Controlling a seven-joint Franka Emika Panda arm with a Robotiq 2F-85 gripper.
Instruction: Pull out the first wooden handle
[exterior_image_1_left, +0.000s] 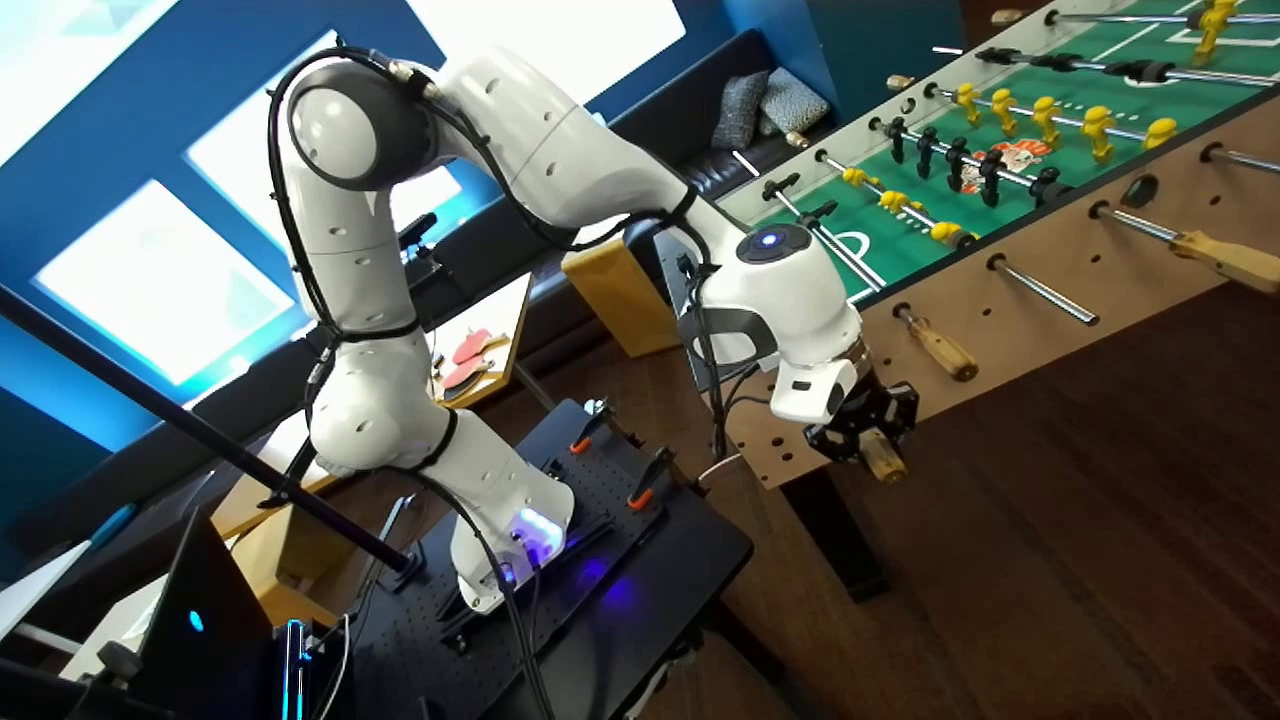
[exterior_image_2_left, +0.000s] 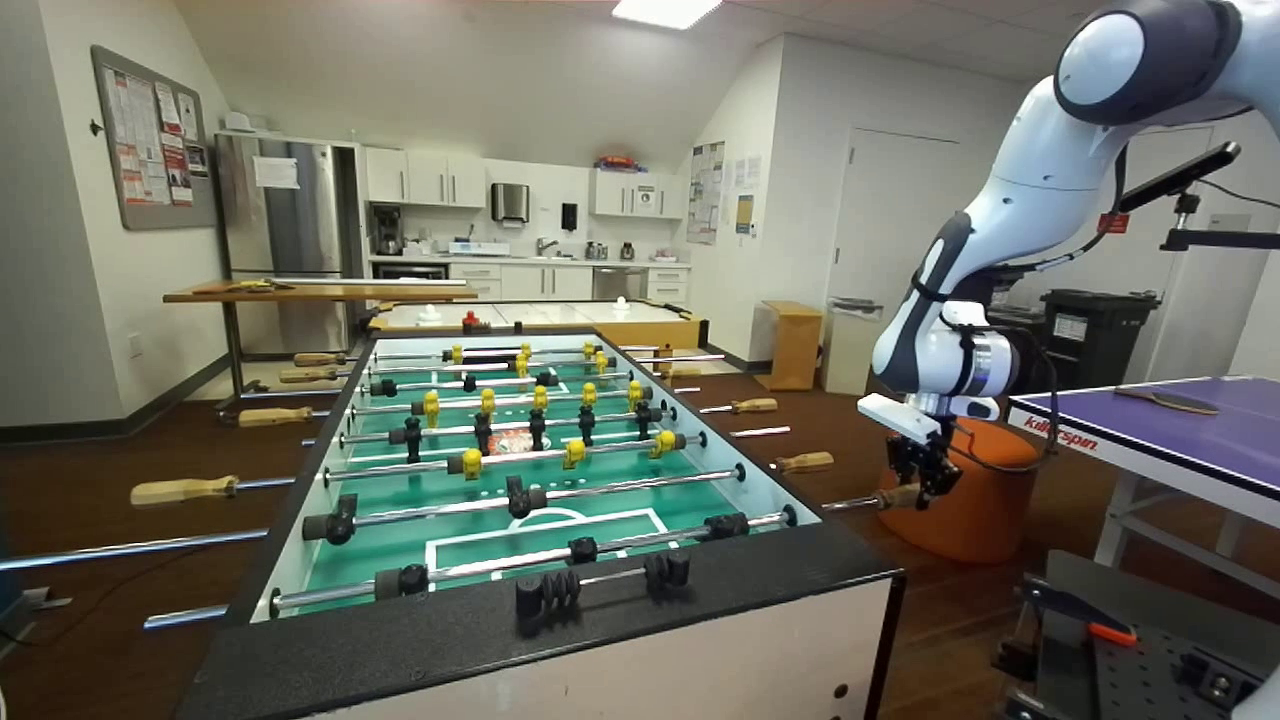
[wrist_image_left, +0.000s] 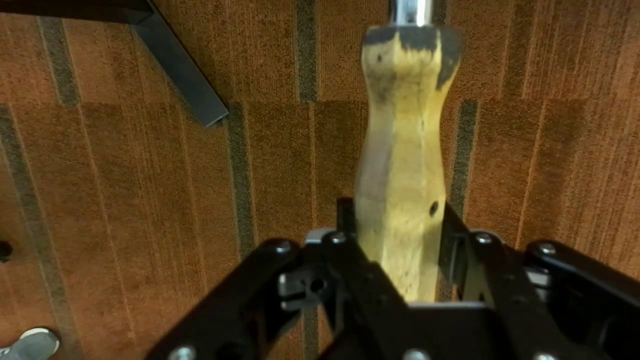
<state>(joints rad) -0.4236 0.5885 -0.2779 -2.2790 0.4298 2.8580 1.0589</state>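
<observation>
Seems to be in the pulling step, with the grasp made and the draw perhaps partly done. Has the pale-yellow, faceted wooden handle (wrist_image_left: 404, 130) with its worn dark collar pinched in the black metal two-fingered gripper (wrist_image_left: 399, 217), closed down to the handle's width and apparently touching both flanks near the outer end. Juts outside the green-fielded, tan-sided foosball worktop (exterior_image_2_left: 790, 567), near a corner, on a shiny round steel rod (wrist_image_left: 411, 11) showing bare between the worktop's side and the collar.

Calls next for a straight outward draw along the rod, square to the worktop's side, without twist or lift, to avoid binding in the hole. Expect a stop at the worktop's inner wall for the nearest black moulded player figure (exterior_image_2_left: 728, 525) on that rod; lies near that wall in an exterior view, hinting at short remaining travel.

Mind the tan wooden second handle (exterior_image_1_left: 938, 346), next along the worktop's same side; leaves little sideways slack along that edge. Offers more room outward from the worktop, over brown striped carpet (wrist_image_left: 165, 200). Shows a round orange stool (exterior_image_2_left: 990, 500) off the worktop's handle side, at a depth hard to judge. Needs no detour for the black square leg (exterior_image_1_left: 834, 530) beneath the worktop's corner.
</observation>
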